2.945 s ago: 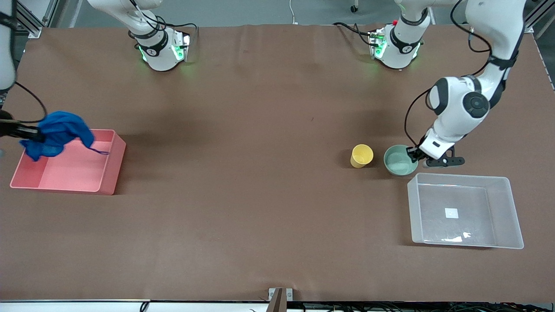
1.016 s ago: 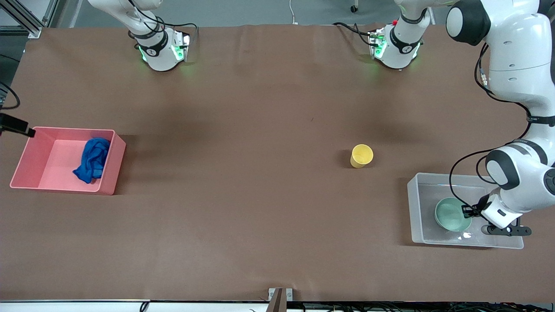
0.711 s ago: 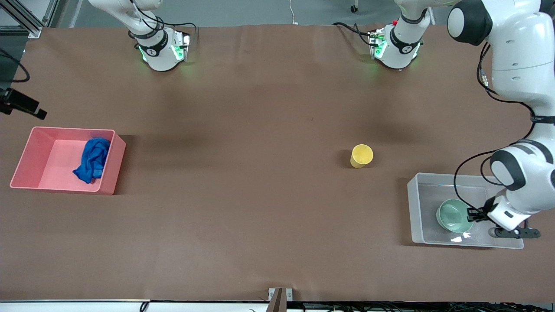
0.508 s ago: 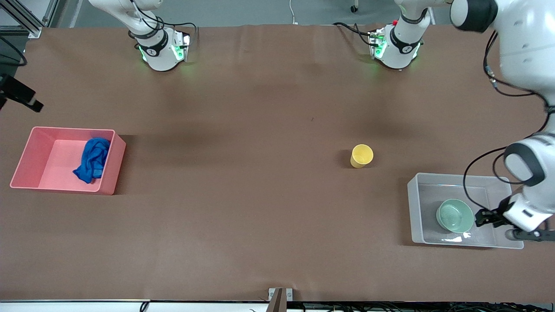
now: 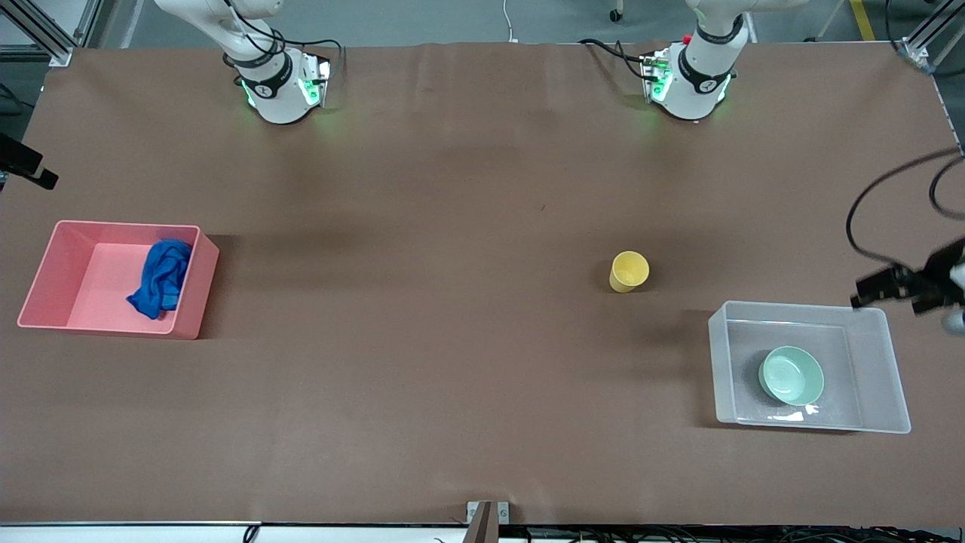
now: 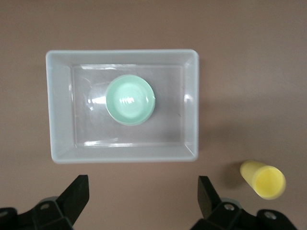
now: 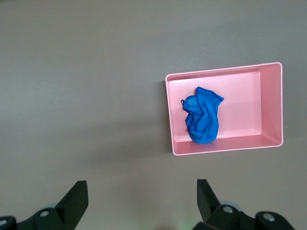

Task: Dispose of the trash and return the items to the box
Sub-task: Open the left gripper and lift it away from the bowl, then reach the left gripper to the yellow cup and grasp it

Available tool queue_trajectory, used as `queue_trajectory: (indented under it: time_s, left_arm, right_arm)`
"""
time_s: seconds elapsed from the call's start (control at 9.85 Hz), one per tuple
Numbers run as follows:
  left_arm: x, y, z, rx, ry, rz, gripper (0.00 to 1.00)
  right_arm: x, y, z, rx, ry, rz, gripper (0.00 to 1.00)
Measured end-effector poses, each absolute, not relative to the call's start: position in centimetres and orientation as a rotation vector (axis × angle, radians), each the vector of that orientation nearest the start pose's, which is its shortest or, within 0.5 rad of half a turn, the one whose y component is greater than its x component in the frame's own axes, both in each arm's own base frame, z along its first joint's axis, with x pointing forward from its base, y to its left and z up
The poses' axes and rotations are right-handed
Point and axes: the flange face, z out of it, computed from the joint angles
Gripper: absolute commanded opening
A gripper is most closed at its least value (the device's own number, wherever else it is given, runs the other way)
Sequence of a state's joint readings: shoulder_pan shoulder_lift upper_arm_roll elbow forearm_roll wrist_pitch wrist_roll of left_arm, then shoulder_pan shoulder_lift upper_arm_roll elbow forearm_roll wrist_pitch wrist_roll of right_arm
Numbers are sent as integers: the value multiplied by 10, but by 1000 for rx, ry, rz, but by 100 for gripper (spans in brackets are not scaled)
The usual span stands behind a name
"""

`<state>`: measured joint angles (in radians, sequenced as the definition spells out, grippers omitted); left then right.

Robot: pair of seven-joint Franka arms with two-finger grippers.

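Since the earlier frame, the blue rag (image 5: 160, 277) has dropped into the pink bin (image 5: 194, 285) and the mint bowl (image 5: 791, 375) into the clear tub (image 5: 720, 362). Spread wide and empty, the right gripper (image 7: 141, 191) is hovering high near the bin. Upright, the yellow cup (image 5: 629, 271) is standing near the tub, toward the right arm's end. Equally splayed and empty, the left gripper (image 6: 142, 191) is hanging beside the tub; it should straddle the cup's rim squarely.
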<state>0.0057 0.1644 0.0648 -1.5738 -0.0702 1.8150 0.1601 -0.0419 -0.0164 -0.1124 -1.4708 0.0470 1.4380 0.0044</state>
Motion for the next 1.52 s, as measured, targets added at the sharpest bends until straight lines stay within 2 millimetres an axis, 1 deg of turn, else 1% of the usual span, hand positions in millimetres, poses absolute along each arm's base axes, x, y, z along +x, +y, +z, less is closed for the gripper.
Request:
queue_trajectory:
  time_s: [0.1,0.2,0.3,0.41,0.51,0.61,0.81,0.91,1.12,1.22,1.32,1.42,1.52]
  left_arm:
    - [595,9,566,-3192,106,-130,100]
    - [571,-16,569,-3197,98,-114,100]
    - [551,-37,562,-3197,99,-91,100]
    - [538,-52,548,-3193,108,-84,100]
    - [531,-64,526,-3191,113,-96,100]
    - [529,-76,500,-3189,110,-117,100]
    - [522,-109,436,-3190,124,-163,100]
    - [519,-124,401,-3195,132,-169,97]
    - [518,-154,339,-3217,151,-138,96]
    - [519,-164,311,-3217,184,-113,95]
    - [519,-171,285,-3210,224,-89,93]
    - [519,-174,266,-3206,238,-73,86]
    - [519,-175,251,-3205,232,-63,73]
  right_arm:
    - [529,-78,670,-3100,237,19,100]
    - [529,-79,671,-3119,237,19,100]
    - [529,-79,671,-3127,235,20,100]
    - [529,-79,671,-3129,235,24,100]
    - [529,-79,671,-3129,235,27,100]
    - [529,-79,671,-3129,234,28,100]
    - [529,-78,670,-3129,232,28,100]
    - [529,-78,671,-3129,232,28,100]
    - [529,-78,671,-3129,233,27,100]
    - [529,-78,671,-3129,234,27,100]
    - [529,-79,671,-3129,234,27,100]
    - [529,-79,671,-3129,235,27,100]
    - [529,-79,671,-3129,236,26,100]
